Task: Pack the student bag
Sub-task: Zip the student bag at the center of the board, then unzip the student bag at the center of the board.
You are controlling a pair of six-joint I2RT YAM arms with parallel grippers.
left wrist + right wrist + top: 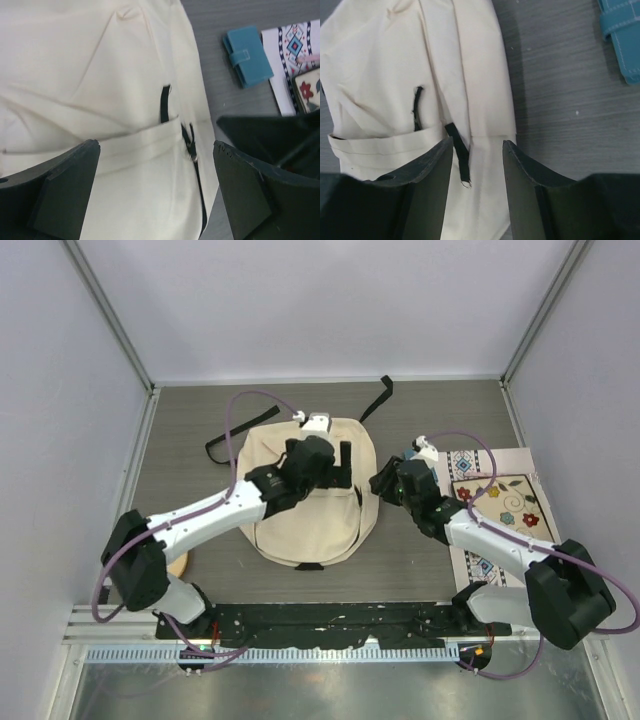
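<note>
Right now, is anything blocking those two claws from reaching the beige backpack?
Nothing visible. The left gripper and right gripper hang open directly over the student bag, only its fabric and zipper pull beneath.

Grey table (180,420), cream student bag (320,530), teal wallet (247,56), patterned mat (290,47)

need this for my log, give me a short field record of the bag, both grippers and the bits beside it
bag: cream soft fabric backpack, lying flat
left gripper: open, empty, above the backpack's front
right gripper: open, over its right edge, black zipper pull below the gap
beside bag: teal strap-closed wallet, patterned white mat
</note>
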